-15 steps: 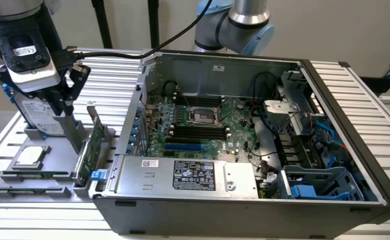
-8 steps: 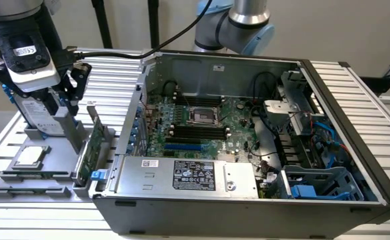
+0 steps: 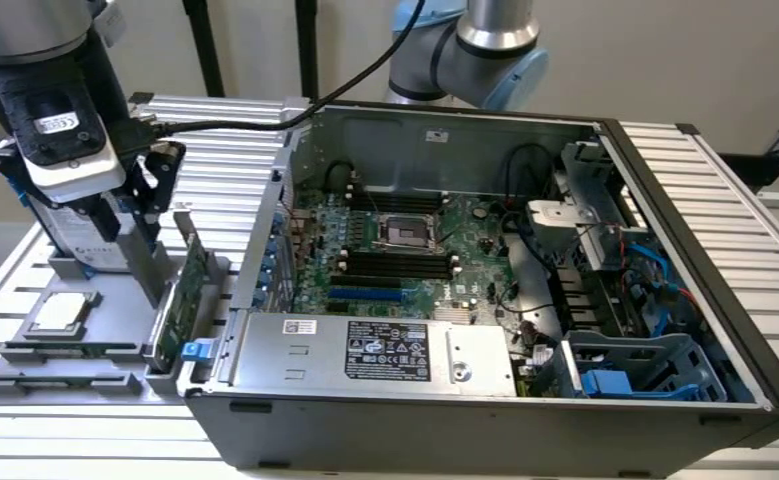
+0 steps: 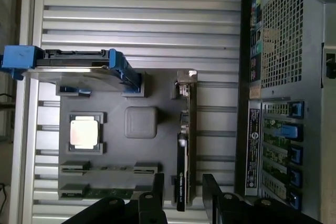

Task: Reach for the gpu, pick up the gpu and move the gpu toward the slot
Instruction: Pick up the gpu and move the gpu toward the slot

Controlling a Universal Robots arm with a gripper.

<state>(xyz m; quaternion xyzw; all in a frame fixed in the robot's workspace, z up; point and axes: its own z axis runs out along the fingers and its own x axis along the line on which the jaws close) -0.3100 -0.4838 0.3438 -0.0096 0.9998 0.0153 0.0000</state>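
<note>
The gpu is a thin green card with a silver end bracket. It stands on its edge in a grey holder on the exterior view's left, beside the open computer case. In the wrist view the gpu shows edge-on. My gripper hangs above it, open, with one dark finger on each side of the card's line and not touching it. In the exterior view the gripper is above the holder's back part. A blue slot lies on the motherboard inside the case.
The holder also carries a silver hard drive with blue rails, a square silver processor chip and a grey square pad. The case wall stands close beside the gpu. A power supply box and cables fill the case's front.
</note>
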